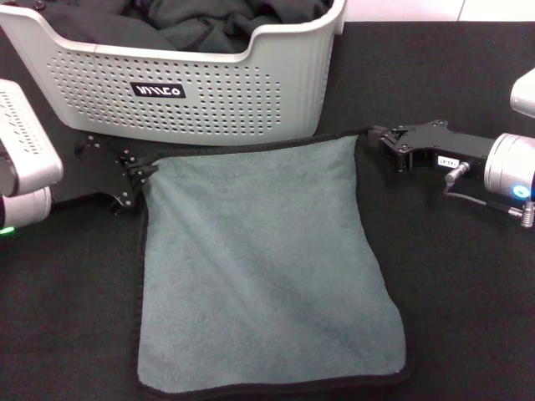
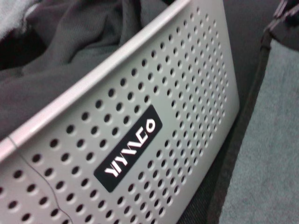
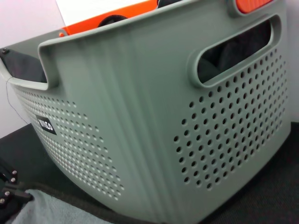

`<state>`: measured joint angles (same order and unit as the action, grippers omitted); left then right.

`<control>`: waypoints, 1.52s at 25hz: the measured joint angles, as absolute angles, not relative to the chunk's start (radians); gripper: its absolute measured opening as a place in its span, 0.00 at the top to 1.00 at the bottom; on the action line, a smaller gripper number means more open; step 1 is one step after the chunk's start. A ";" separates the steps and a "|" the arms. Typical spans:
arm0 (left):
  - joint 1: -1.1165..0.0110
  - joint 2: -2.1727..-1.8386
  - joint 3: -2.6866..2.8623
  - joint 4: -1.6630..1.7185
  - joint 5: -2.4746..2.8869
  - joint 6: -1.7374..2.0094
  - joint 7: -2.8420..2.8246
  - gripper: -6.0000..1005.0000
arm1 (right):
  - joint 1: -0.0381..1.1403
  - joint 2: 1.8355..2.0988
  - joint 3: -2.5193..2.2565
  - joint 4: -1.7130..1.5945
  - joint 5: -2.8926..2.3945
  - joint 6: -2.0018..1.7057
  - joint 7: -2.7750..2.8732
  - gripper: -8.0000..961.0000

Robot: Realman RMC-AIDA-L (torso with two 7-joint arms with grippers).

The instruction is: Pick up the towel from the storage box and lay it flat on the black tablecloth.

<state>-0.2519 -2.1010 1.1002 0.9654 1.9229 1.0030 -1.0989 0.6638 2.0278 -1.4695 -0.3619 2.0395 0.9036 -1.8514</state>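
Hidden/cut off first: the storage box [image 1: 201,88] runs off the top of head view, so only its near perforated wall, rim and the black label [image 1: 159,90] show. The black garments [image 1: 209,29] fill it, and what lies under them is not visible. The towel [image 1: 259,267] has its near black-stitched edge almost at the bottom of head view, but all 4 corners are still in frame. Only the grey-teal face shows.

Towel lies spread flat on the black tablecloth [image 1: 468,292], just in front of the box, with its far edge close to the box wall. There is a slight diagonal crease across the middle.

Left pincer [image 1: 138,177] is low over the cloth at the towel's far-left corner, tips pressed together on the corner edge. It is pinching the towel as far as head view shows, but black tips on black border make the contact hard to read. The left wrist view shows none of its own fingers, just the box wall, label, garments and a strip of towel [image 2: 275,140].

Right pincer [image 1: 374,135] is at the far-right corner, tips closed on the border there, with the same black-on-black problem. The right wrist view shows the box corner and handle slot [image 3: 233,51], an orange part [image 3: 252,4] behind the rim, and a bit of towel [image 3: 42,210] with black pincer parts of the other arm at the frame edge.
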 joint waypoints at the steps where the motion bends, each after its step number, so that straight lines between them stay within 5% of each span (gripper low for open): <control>1: -0.251 -2.101 1.113 0.962 1.921 0.985 -1.098 0.96 | 0.664 2.028 -1.470 -0.362 2.040 0.900 -1.851 0.97; 12: -0.254 -2.102 1.161 0.943 1.918 0.873 -1.129 0.96 | 0.667 2.028 -1.517 -0.375 2.039 0.892 -1.822 0.90; 17: -0.232 -2.102 1.205 0.950 1.912 0.807 -1.137 0.79 | 0.633 2.028 -1.519 -0.417 2.040 0.900 -1.824 0.81; 19: -0.216 -2.102 1.214 0.965 1.909 0.803 -1.141 0.63 | 0.620 2.028 -1.519 -0.431 2.040 0.911 -1.824 0.78; 25: -0.109 -2.097 1.265 1.060 1.782 0.831 -1.144 0.46 | 0.541 2.022 -1.510 -0.515 2.040 0.988 -1.825 0.53; 27: -0.065 -2.097 1.265 1.101 1.743 0.853 -1.147 0.41 | 0.509 2.020 -1.509 -0.553 2.040 0.998 -1.825 0.33; 33: 0.024 -2.097 1.254 1.154 1.566 0.946 -1.145 0.26 | 0.417 2.017 -1.449 -0.635 2.039 1.131 -1.894 0.09; 38: 0.014 -2.088 1.124 1.060 1.402 1.270 -1.180 0.16 | 0.393 1.999 -1.377 -0.621 2.020 1.391 -1.954 0.09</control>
